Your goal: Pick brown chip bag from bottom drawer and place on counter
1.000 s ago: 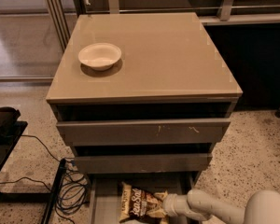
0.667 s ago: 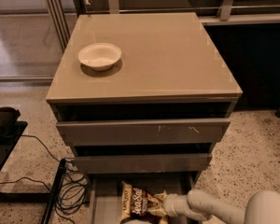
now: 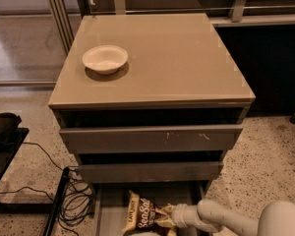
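The brown chip bag lies in the open bottom drawer at the lower edge of the camera view, its "Sea Salt" script facing up. My gripper reaches in from the lower right on a white arm and sits at the bag's right end, touching it. The bag hides the fingertips. The counter is the glossy taupe top of the cabinet, above the two closed drawers.
A cream bowl stands on the counter's left side. Black cables and a dark stand lie on the speckled floor left of the cabinet. A dark wall panel and rails run behind and to the right.
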Robot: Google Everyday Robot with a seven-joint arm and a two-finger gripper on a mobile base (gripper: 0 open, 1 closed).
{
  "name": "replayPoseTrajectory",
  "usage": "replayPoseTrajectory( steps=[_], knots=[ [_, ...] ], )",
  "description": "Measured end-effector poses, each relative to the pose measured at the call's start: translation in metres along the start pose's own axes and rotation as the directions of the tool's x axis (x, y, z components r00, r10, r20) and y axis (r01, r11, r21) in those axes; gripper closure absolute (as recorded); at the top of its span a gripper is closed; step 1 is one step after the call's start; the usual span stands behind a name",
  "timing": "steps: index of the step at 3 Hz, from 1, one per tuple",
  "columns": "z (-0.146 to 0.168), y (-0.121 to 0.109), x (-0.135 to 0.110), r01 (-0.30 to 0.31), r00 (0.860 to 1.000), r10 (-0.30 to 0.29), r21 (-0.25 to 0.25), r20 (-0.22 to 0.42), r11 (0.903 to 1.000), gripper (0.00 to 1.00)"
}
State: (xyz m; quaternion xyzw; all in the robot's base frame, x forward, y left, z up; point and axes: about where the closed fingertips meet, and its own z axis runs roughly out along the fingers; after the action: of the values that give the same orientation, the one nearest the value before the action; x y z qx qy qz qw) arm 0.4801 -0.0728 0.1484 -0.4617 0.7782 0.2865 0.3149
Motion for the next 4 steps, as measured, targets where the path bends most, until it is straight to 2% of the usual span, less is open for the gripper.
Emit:
replayPoseTrajectory(
  steps=[1, 2, 4],
  knots=[
    [-0.002, 0.000, -0.002, 0.000, 1.000, 0.000, 0.000, 0.000, 1.0000, 1.00],
    [-0.037, 0.003, -0.016, 0.022, 1.000, -0.022, 0.001, -0.003, 0.9997, 1.00],
    [-0.123, 0.003, -0.051, 0.082, 0.996, -0.082, 0.040, 0.016, 0.9958, 1.00]
  ],
)
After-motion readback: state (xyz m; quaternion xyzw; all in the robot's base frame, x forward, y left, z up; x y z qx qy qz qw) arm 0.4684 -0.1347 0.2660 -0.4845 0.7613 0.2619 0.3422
